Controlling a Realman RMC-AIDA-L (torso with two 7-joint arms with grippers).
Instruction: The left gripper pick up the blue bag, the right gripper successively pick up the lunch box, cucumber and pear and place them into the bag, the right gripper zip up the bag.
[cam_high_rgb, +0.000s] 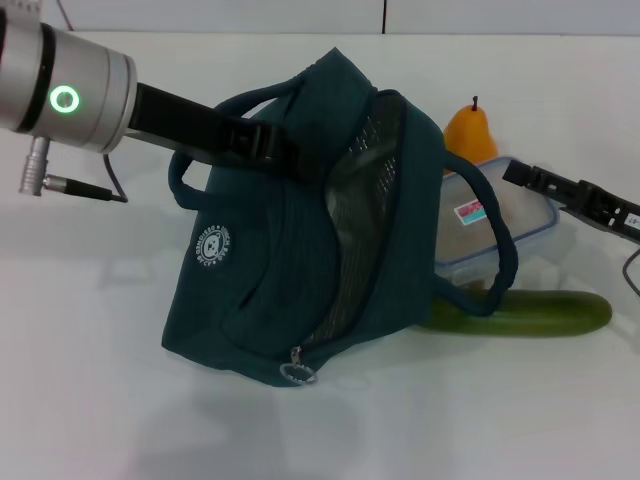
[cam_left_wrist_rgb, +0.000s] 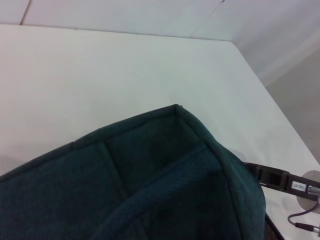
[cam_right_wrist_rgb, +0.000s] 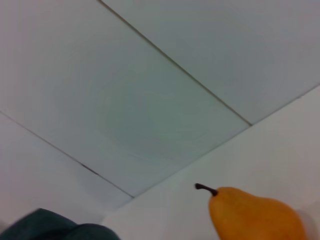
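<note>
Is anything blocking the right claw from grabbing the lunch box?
Nothing visible does. The right claw is right at the lunch box's far edge, with only the box's lid below it. The pear stands behind, off to the side.

Light: bright, even, overhead | Shadows: soft, under blue bag (cam_high_rgb: 300, 250) on white table (cam_high_rgb: 120, 380) | Glare: mild on table | Focus: pear (cam_right_wrist_rgb: 255, 217) slightly soft in right wrist view
</note>
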